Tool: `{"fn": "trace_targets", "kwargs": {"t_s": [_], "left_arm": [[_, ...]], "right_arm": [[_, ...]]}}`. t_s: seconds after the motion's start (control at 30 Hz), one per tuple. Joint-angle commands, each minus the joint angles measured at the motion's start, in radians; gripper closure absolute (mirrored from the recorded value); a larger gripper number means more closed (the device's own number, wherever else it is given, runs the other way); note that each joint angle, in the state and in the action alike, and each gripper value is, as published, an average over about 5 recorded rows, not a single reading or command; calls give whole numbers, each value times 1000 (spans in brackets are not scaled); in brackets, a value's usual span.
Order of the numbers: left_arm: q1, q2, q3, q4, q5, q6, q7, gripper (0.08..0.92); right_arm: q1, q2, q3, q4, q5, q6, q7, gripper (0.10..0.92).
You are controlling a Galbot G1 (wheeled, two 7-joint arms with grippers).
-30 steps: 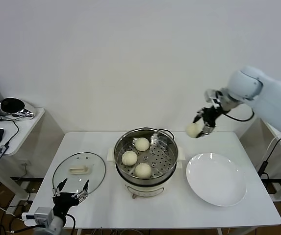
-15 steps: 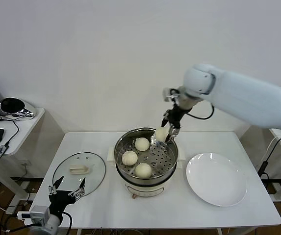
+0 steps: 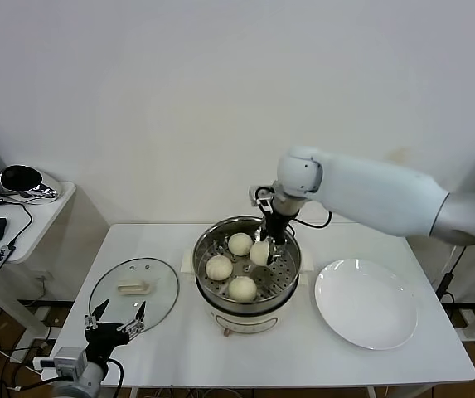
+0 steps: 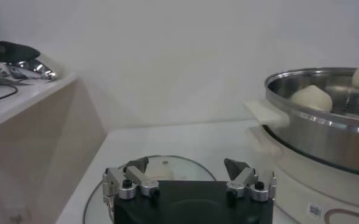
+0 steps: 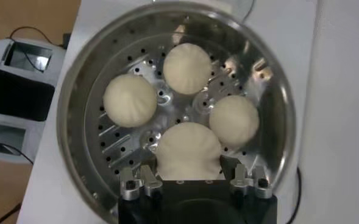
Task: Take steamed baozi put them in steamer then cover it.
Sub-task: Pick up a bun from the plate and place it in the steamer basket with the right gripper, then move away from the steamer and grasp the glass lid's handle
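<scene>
The steamer (image 3: 289, 274) stands mid-table on its white base. Three baozi (image 3: 239, 244) (image 3: 219, 267) (image 3: 242, 288) lie on its perforated tray. My right gripper (image 3: 264, 249) is down inside the pot, shut on the fourth baozi (image 5: 188, 151), just above the tray; the other three show beyond it in the right wrist view (image 5: 187, 67). The glass cover (image 3: 167, 286) with its cream handle lies flat on the table left of the steamer. My left gripper (image 3: 118, 322) is open and empty, held well above the table's front left edge, beside the cover (image 4: 161, 165).
A flat white plate (image 3: 365, 303) lies right of the steamer. A side table (image 3: 42, 207) with a rounded silver-and-black device, a mouse and cables stands at far left. The steamer's rim and white side handle (image 4: 266, 113) rise near the left gripper.
My right arm has swung left from beside the table's back right and lowered the baozi into the steamer. The left arm has barely moved.
</scene>
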State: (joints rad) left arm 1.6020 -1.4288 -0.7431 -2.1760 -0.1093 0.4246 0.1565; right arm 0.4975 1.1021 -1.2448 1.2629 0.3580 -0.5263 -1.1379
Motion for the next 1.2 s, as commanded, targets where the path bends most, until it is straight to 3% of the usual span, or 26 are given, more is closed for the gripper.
{"fn": "trace_targets", "kwargs": {"t_s": [0.03,0.53,0.8,0.97,1.07,1.2], "left_arm": [[-9,-1,-3,17,-1,1,2,177],[-10,-5,3,19,1,1,6,177],[-15,-7,-4,19,3,3,10,177],[-19,-1,-13,29,8,3,14,177],[-19,5,-13,28,5,-1,14,177],[-29,1,-11,32,-18,-20,9,177]], "right_arm": [[-71,14,-5,-18,-48,-15,21,379],[-74,-18,8,-22,-83,-13,43,372],[-25,-106,84,32,-68,10,5,214],[-2,-237,226,131,-55,26,-12,203],[-33,-331,356,190,7,54,75,203],[-100,-490,447,293,182,177,382,203]]}}
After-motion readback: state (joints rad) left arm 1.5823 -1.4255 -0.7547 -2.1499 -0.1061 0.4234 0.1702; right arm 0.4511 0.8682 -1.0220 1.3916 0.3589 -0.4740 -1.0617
